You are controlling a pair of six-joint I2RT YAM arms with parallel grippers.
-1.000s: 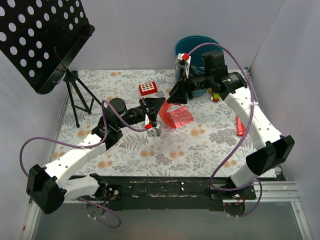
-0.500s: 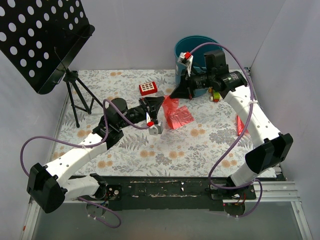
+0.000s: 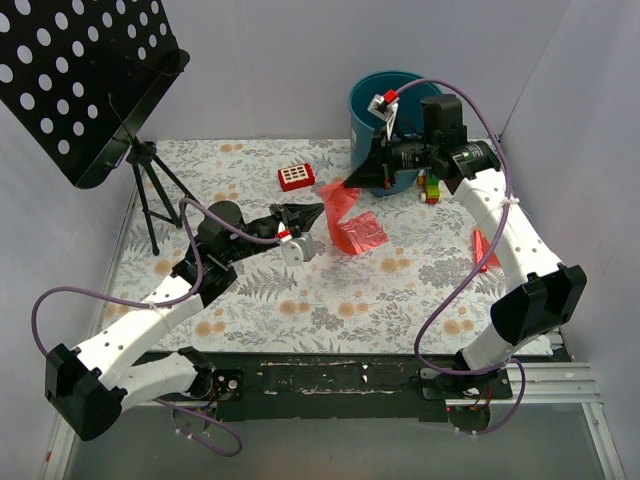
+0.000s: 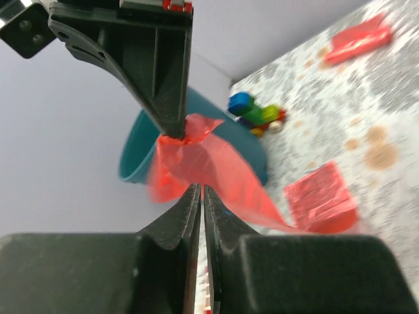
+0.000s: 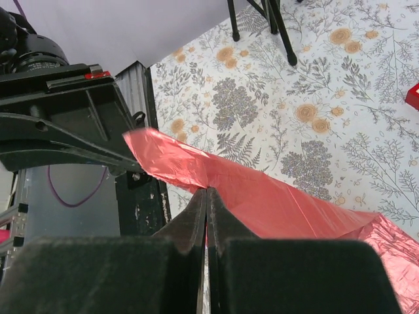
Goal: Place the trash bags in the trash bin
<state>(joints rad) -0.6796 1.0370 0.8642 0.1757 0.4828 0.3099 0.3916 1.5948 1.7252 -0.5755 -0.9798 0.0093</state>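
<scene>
A red-pink trash bag (image 3: 341, 201) hangs lifted by one corner in front of the teal trash bin (image 3: 372, 96). My right gripper (image 3: 351, 183) is shut on that corner (image 5: 216, 180), just ahead of the bin. The film trails down to a folded red-pink bag (image 3: 365, 233) on the table; whether they are one piece is unclear. My left gripper (image 3: 320, 207) sits at the left side of the bag's raised upper part. Its jaws stand a thin slit apart, and whether film is pinched between them does not show. In the left wrist view the bin (image 4: 134, 163) stands behind the bag.
A small red block with a white grid (image 3: 296, 177) lies left of the bin. Colourful toy bricks (image 3: 431, 188) sit to the bin's right. A flat red piece (image 3: 482, 250) lies by the right wall. A black perforated music stand (image 3: 90, 80) on a tripod (image 3: 152, 190) fills the back left.
My right gripper closed on the bag's corner and lifted it up and right toward the bin. My left arm drew back to the left, and its jaws parted slightly.
</scene>
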